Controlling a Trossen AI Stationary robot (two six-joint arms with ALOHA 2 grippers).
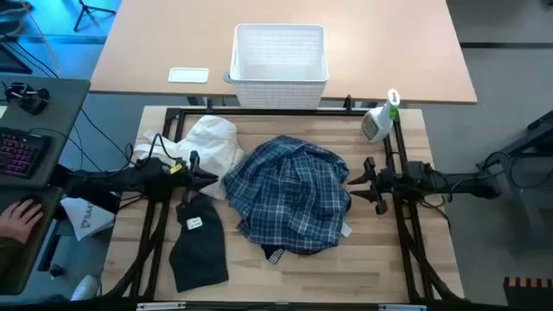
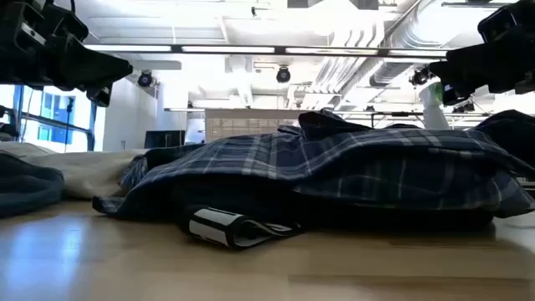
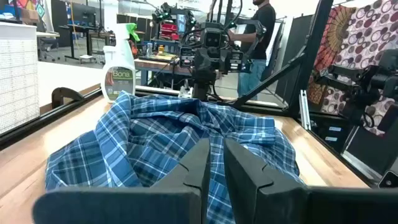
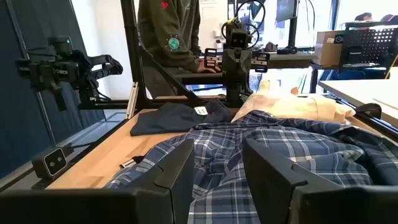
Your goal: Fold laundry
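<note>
plaid shirt (image 1: 292,194): crumpled heap, centre of frame on table (image 1: 380,259); no fold made, collar and sleeves bunched.
dark piece (image 1: 198,244): lower left of frame, lying flattish, white label up; not folded as far as seen.
white garment (image 1: 210,142): left of centre, rumpled, touching plaid shirt's edge.
left gripper (image 1: 213,179): left of centre, just beside plaid shirt; fingers nearly closed, only a thin gap, nothing in them.
right gripper (image 1: 352,180): right of centre, at shirt's far edge; fingers part open, holds nothing.
basket (image 1: 279,53): top centre, off work area, looks empty.
spray bottle (image 1: 379,122): upper right, clear of laundry.
progress: est. start stage; nothing folded, all pieces left to do.
</note>
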